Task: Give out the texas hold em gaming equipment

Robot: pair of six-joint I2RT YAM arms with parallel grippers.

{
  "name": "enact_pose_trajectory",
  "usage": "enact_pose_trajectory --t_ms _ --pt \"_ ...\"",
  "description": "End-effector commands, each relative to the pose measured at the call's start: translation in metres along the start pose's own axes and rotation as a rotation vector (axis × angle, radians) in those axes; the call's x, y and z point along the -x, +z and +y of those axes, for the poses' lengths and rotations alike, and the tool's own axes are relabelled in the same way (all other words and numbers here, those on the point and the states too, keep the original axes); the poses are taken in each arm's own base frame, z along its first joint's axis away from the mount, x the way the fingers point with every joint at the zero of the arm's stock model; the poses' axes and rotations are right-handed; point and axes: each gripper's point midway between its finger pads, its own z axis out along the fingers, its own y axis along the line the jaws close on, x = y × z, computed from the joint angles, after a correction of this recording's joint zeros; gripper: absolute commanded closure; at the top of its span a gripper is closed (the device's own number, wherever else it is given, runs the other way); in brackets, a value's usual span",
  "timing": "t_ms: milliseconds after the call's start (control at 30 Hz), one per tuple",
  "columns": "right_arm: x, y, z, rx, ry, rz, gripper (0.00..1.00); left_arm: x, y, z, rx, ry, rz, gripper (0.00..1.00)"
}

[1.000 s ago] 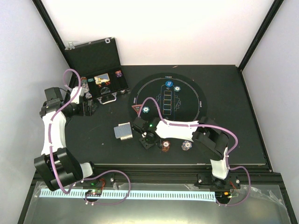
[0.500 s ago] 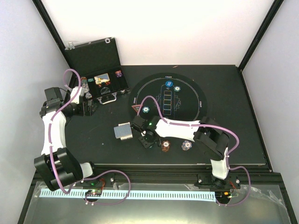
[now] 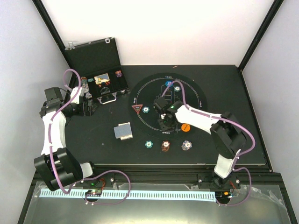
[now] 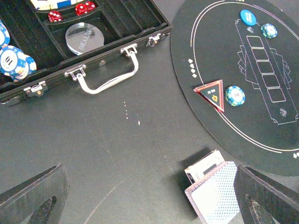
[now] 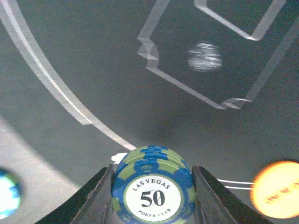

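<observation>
Right wrist view: right gripper squeezes a stack of 50 chips over the mat; left gripper is open

Left arm is folded at the near left, its gripper pointing right with fingers spread wide, nothing between them. Right arm reaches left from a bent elbow; its gripper angles downward, fingers clamped on a chip stack.
</observation>
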Motion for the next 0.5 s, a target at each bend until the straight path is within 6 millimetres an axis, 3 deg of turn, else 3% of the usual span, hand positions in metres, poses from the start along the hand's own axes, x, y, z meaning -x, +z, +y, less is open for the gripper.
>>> enact_pose_trajectory --t_ms 0,167,467 --pt "0.001 0.005 -0.047 -0.056 0.062 -0.014 0.62 0.010 -0.012 -0.005 0.000 0.031 -0.032 0.01" --pt "0.002 0.021 -0.074 -0.076 0.111 0.008 0.62 0.011 -0.012 -0.005 0.000 0.028 -0.031 0.01" --pt "-0.003 0.045 -0.088 -0.084 0.144 0.047 0.62 0.014 -0.015 -0.005 0.007 0.038 -0.034 0.01"
